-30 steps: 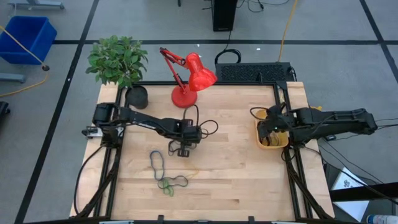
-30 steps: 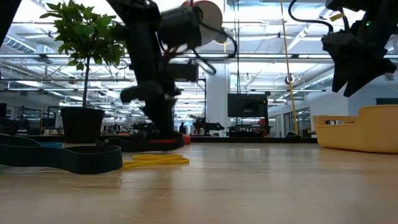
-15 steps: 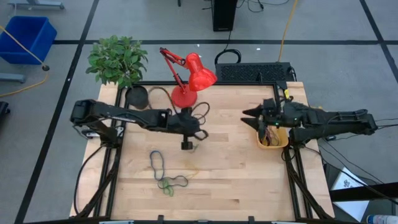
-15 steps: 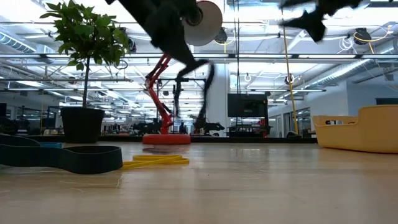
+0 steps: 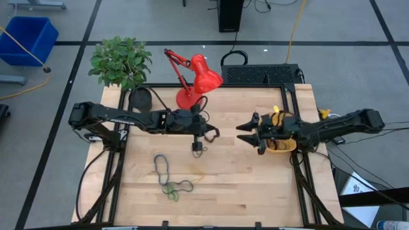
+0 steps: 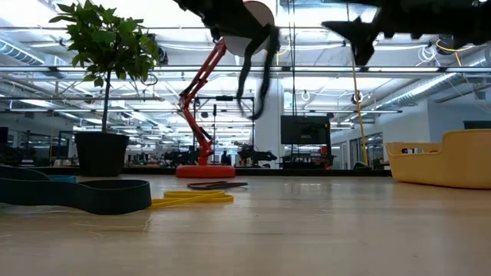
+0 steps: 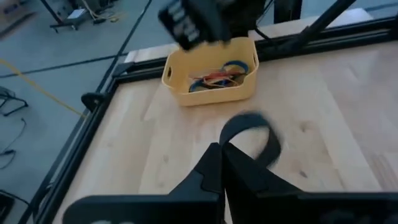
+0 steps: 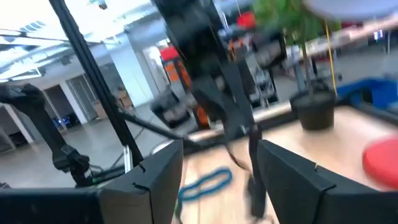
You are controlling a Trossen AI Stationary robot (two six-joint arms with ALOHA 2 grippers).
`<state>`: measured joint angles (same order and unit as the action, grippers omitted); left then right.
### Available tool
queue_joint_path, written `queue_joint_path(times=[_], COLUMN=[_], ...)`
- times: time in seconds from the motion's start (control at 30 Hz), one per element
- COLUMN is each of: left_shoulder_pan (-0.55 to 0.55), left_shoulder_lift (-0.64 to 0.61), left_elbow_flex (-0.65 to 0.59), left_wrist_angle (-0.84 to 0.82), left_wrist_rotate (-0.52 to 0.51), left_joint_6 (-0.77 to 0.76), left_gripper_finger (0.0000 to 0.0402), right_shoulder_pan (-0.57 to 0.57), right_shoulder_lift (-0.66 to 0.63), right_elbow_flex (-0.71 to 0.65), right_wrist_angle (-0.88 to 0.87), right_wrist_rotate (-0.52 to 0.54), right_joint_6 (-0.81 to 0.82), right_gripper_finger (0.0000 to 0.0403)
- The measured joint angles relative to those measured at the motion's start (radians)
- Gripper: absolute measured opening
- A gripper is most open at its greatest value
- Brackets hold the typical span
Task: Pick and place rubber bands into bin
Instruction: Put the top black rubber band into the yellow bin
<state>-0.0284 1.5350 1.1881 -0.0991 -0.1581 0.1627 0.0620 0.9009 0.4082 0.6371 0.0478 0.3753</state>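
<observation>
I am carrying a black rubber band (image 7: 250, 134) toward the bin (image 5: 281, 142).
My left gripper (image 5: 197, 146) is pinching it shut; my right gripper (image 5: 246, 133) is reaching, part open, toward the left one.

Bright, even overhead light; both wrist views motion-blurred

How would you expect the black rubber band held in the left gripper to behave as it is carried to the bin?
Probably floppy: the black rubber band droops in a loop below the shut left gripper. It likely swings, appearing blurred in the wrist view. Seemingly light, it may snag on the bin.
</observation>
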Motion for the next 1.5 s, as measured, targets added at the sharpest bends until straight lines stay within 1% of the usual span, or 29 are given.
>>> queue_joint_path(times=[0.1, 0.27, 0.37, 0.57, 0.63, 0.77, 0.87, 1.0, 1.17, 1.27, 1.3, 1.5], left_shoulder_pan=[-0.002, -0.006, -0.006, -0.007, -0.006, -0.006, -0.006, -0.008, -0.010, -0.011, -0.011, -0.011], left_shoulder_lift=[0.000, 0.000, 0.000, 0.000, 0.000, 0.000, 0.000, 0.000, 0.000, 0.000, 0.000, 0.000], left_elbow_flex=[0.000, 0.000, 0.000, 0.000, 0.000, 0.000, 0.000, 0.000, 0.000, 0.000, 0.000, 0.000], left_wrist_angle=[0.033, 0.050, 0.050, 0.055, 0.054, 0.055, 0.047, 0.045, 0.044, 0.045, 0.045, 0.047], left_wrist_rotate=[0.000, 0.005, 0.003, 0.003, 0.002, 0.001, 0.001, 0.001, 0.002, 0.001, 0.001, 0.001], left_joint_6=[0.004, 0.016, 0.016, 0.019, 0.019, 0.022, 0.022, 0.019, 0.019, 0.013, 0.012, -0.024], left_gripper_finger=[0.0011, 0.0005, 0.0010, 0.0005, 0.0010, 0.0012, 0.0005, 0.0015, 0.0006, 0.0014, 0.0018, 0.0026], right_shoulder_pan=[0.006, 0.026, 0.027, 0.027, 0.027, 0.026, 0.025, 0.025, 0.025, 0.025, 0.025, 0.025], right_shoulder_lift=[0.065, 0.189, 0.250, 0.364, 0.400, 0.450, 0.468, 0.476, 0.476, 0.476, 0.476, 0.476], right_elbow_flex=[-0.008, 0.006, 0.022, 0.109, 0.144, 0.201, 0.220, 0.229, 0.229, 0.229, 0.229, 0.229], right_wrist_angle=[0.002, 0.082, 0.107, 0.138, 0.137, 0.137, 0.133, 0.142, 0.145, 0.145, 0.145, 0.144], right_wrist_rotate=[0.000, 0.001, 0.002, 0.002, 0.002, -0.001, -0.002, -0.024, -0.026, -0.027, -0.027, -0.025], right_joint_6=[0.002, -0.024, -0.025, -0.062, -0.076, -0.077, -0.076, -0.074, -0.074, -0.075, -0.077, -0.058], right_gripper_finger=[0.0201, 0.0201, 0.0201, 0.0201, 0.0200, 0.0190, 0.0172, 0.0132, 0.0061, 0.0014, 0.0008, 0.0003])
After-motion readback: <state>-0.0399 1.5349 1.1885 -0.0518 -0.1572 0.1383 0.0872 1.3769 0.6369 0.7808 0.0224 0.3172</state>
